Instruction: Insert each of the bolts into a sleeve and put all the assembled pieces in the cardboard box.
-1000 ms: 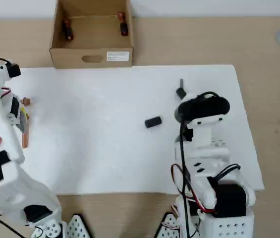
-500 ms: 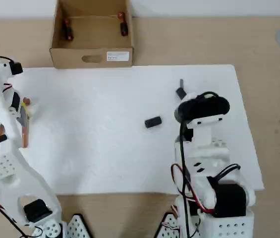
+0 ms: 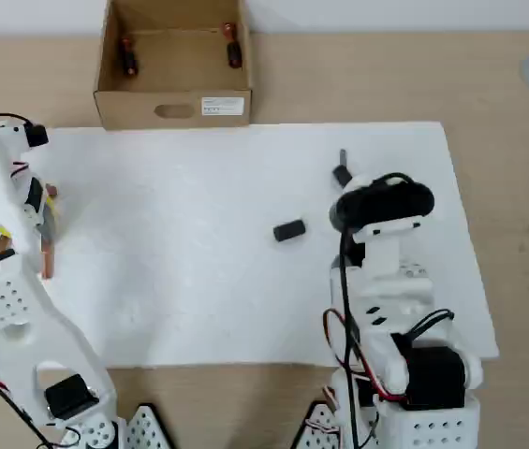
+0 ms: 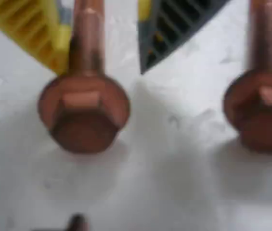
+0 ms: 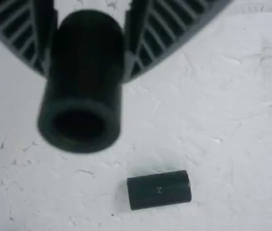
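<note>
Copper bolts lie side by side at the left edge of the white mat (image 3: 198, 299), heads turned the same way. The first bolt (image 4: 84, 113) has its shank between the fingers of the left gripper (image 4: 104, 48). The yellow finger rests against one side, while the dark finger stands off the other side with mat showing in the gap, so the jaws straddle it unclosed. The second bolt (image 4: 263, 106) lies just beside it, outside the jaws.

Further along, beyond the far edge of the mat, the cardboard box (image 3: 172, 108) holds two assembled pieces, one (image 3: 129, 56) by its left wall and one (image 3: 233, 45) by its right wall.

Near the middle of the mat lies a loose sleeve (image 3: 289, 230) on its side, touching nothing. To its right, the right gripper (image 5: 90, 29) is clamped on a black sleeve (image 5: 82, 96), open bore facing out.

By this count the job looks about half done. Two pairs are boxed, and two bolts and two sleeves remain unjoined. The left arm has yet to close on its bolt before bolt and held sleeve can meet.
</note>
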